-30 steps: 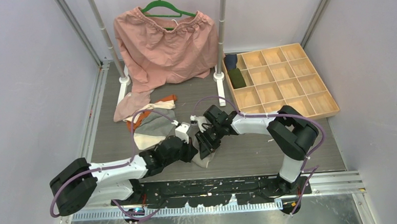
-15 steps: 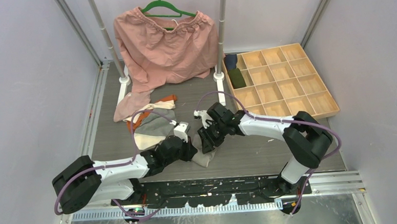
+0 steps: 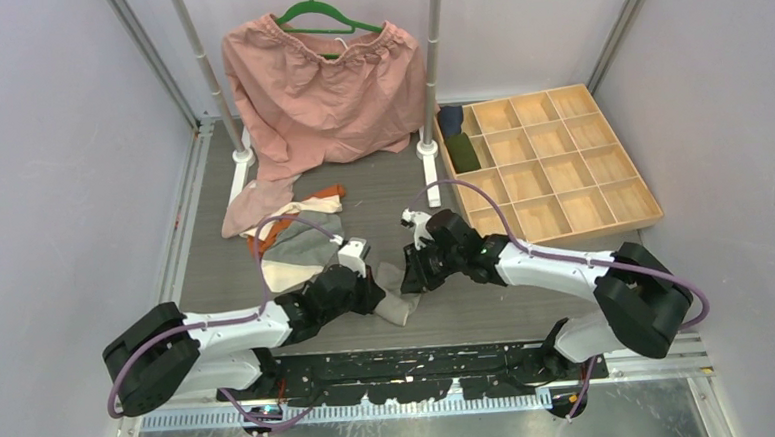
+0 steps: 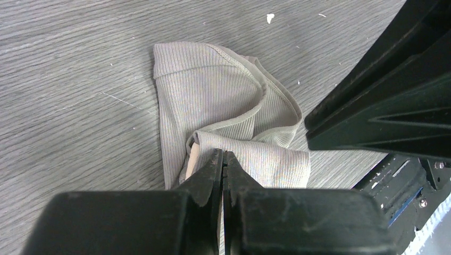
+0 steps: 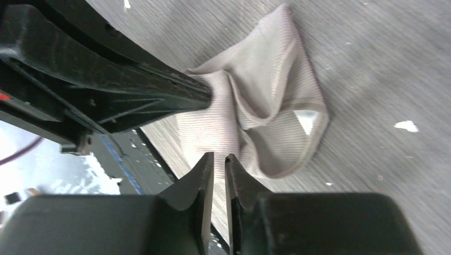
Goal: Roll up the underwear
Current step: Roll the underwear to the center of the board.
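Underwear (image 4: 213, 95) nipped by left claw (image 4: 222, 155), plain only in wrist views.

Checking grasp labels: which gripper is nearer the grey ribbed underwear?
Left. The left gripper pinches a fold of the underwear; the right gripper hovers close over it, not gripping.

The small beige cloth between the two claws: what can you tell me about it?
The underwear is a small greyish-beige ribbed cloth with stitched hems, soft and crumpled into loose folds. It lies on the grey wood-grain table, near the edge where the arms are mounted. The left claw is pinched shut on one fold. The right claw sits over its edge; whether it touches is unclear.
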